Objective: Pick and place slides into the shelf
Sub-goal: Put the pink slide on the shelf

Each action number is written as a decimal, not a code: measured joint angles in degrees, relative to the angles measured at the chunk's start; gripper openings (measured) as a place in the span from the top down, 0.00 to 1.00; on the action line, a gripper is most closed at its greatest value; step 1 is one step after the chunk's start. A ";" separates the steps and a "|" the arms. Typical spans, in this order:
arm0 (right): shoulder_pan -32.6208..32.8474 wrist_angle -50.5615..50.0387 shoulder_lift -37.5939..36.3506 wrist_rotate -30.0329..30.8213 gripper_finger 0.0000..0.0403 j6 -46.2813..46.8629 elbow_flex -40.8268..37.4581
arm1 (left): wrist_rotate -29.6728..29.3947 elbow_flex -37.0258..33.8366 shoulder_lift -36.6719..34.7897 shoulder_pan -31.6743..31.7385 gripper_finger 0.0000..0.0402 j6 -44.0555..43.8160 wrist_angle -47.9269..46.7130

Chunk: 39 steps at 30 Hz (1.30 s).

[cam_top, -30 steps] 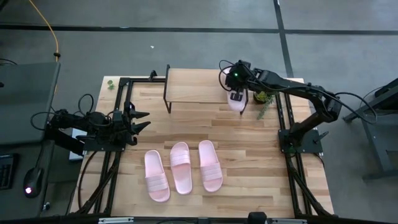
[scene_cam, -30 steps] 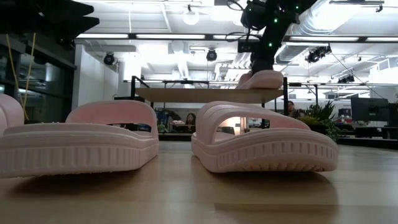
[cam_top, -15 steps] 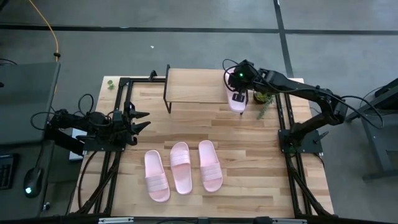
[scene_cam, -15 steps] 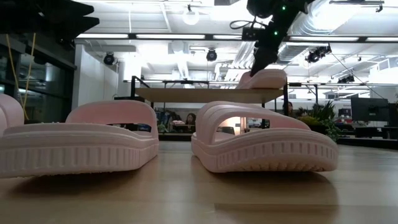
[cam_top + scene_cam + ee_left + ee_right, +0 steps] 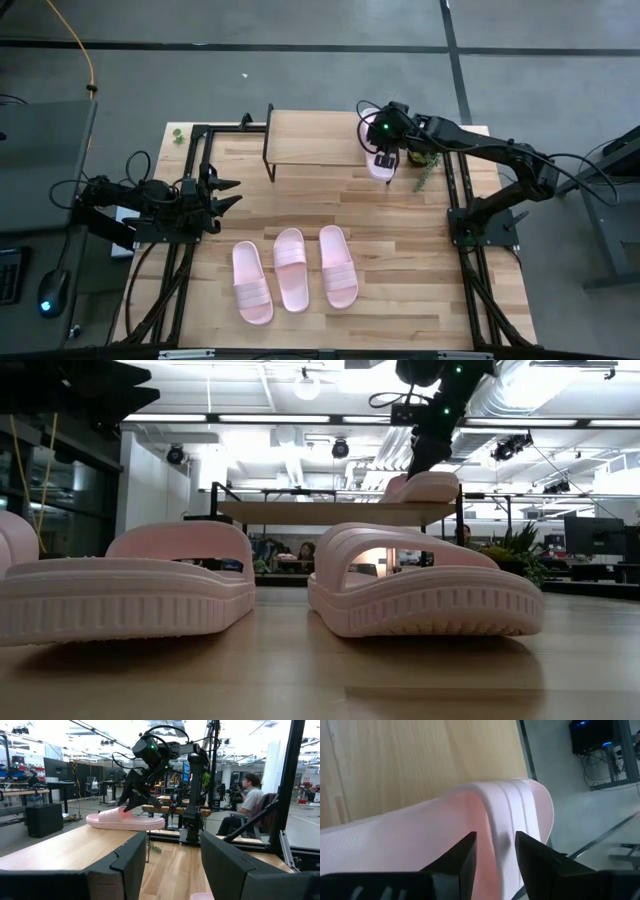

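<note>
1. We see the tabletop (image 5: 400, 250), a light wood plank surface framed by black rails, carrying everything.
2. The shelf (image 5: 310, 140) stands at the far edge of the tabletop: a pale wood plank top on thin black legs, its top bare except at its right end.
3. Three slides (image 5: 291, 268) lie side by side near the front middle of the tabletop, well apart from the shelf. They are pale pink, with long oval soles, wide ribbed straps and grooved sole edges that show in the low view.
4. A fourth slide (image 5: 125, 820) rests on the right end of the shelf top, one end overhanging the shelf's front edge in the high view. Its strap (image 5: 512, 815) shows three raised ribs, and its footbed is finely textured.
5. The right tool (image 5: 384, 155) sits over this fourth slide, its two dark fingers (image 5: 462, 855) straddling the strap with a small gap between them; we cannot tell whether they grip it.
6. The left tool (image 5: 228, 194) waits at the tabletop's left side, its fingers spread apart and holding nothing.
</note>
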 joint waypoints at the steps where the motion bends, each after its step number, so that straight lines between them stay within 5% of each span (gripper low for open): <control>1: 0.21 -0.38 0.00 -0.01 0.69 0.32 0.19 | 0.00 0.00 0.00 0.01 0.58 0.00 0.01; 11: 4.45 -4.19 -0.02 -0.29 0.69 6.58 4.79 | 0.00 0.00 0.00 -0.01 0.58 0.00 -0.04; 28: 17.61 -3.43 -0.02 -9.06 0.69 19.80 5.73 | 0.00 0.00 -0.01 -0.01 0.58 -0.43 -0.04; 39: 24.33 3.28 -0.02 -12.15 0.69 24.04 5.73 | 5.82 0.00 0.01 -0.01 0.58 -10.61 -2.86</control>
